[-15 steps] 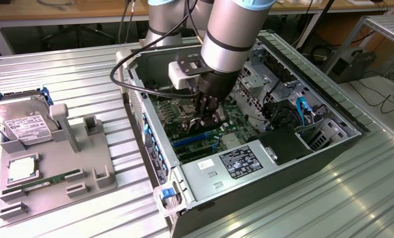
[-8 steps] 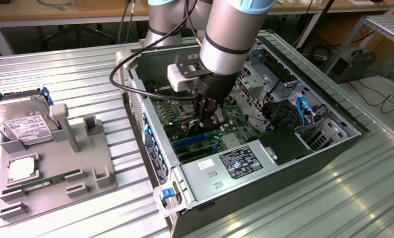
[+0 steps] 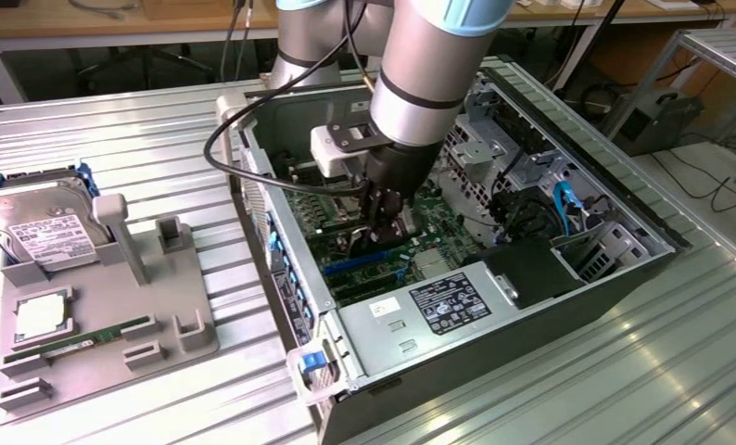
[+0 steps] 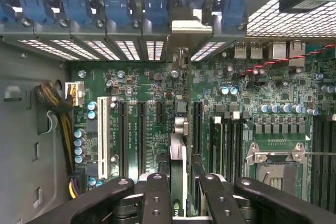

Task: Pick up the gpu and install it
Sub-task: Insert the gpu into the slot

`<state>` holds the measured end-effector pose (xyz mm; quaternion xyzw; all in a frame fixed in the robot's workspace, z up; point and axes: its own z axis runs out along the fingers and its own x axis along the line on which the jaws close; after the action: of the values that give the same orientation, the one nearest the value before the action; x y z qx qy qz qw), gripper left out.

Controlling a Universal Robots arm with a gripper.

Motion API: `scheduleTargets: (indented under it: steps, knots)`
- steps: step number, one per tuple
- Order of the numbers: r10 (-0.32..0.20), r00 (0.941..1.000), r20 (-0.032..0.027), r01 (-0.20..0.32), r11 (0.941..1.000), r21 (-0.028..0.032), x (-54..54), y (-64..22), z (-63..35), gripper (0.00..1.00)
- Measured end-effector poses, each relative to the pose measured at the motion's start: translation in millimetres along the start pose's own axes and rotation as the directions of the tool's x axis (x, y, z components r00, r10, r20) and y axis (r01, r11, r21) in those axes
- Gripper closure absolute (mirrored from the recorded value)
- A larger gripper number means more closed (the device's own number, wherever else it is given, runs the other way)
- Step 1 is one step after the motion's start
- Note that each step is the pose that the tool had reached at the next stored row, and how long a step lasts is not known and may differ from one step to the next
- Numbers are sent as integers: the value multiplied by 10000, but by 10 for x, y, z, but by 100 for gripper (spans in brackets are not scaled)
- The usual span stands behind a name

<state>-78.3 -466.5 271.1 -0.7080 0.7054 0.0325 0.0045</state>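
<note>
**GPU down at the slots**

We see the gripper deep in the case, jaws pinched narrow on the gpu, held edge-on over the motherboard. Its bracket end reaches the rear slot covers. Beyond the case, on the exterior view's left, sits the tray with the hard drive.

Silver HDD & RAM stick on grey tray.

No text can be read on any label here.
</note>
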Motion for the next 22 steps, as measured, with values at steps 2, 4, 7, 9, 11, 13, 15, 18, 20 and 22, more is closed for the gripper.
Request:
scheduleTargets:
  steps: [2,4,7,9,11,13,15,18,20,22]
  knots:
    - [0,10000,-1,0,10000,0,1,2,25,74]
    - [0,10000,-1,0,10000,0,2,4,51,74]
    - [0,10000,0,0,10000,0,3,6,82,74]
    - [0,10000,-2,0,10000,-1,3,7,91,74]
    - [0,10000,-1,0,10000,0,2,7,98,74]
    - [0,10000,-1,0,10000,0,1,8,105,74]
    - [0,10000,1,0,10000,0,-2,7,113,74]
    - [0,10000,6,0,10000,1,-7,7,122,74]
    - [0,10000,9,0,10000,1,-11,7,129,74]
    - [0,10000,5,0,10000,-1,-13,8,132,74]
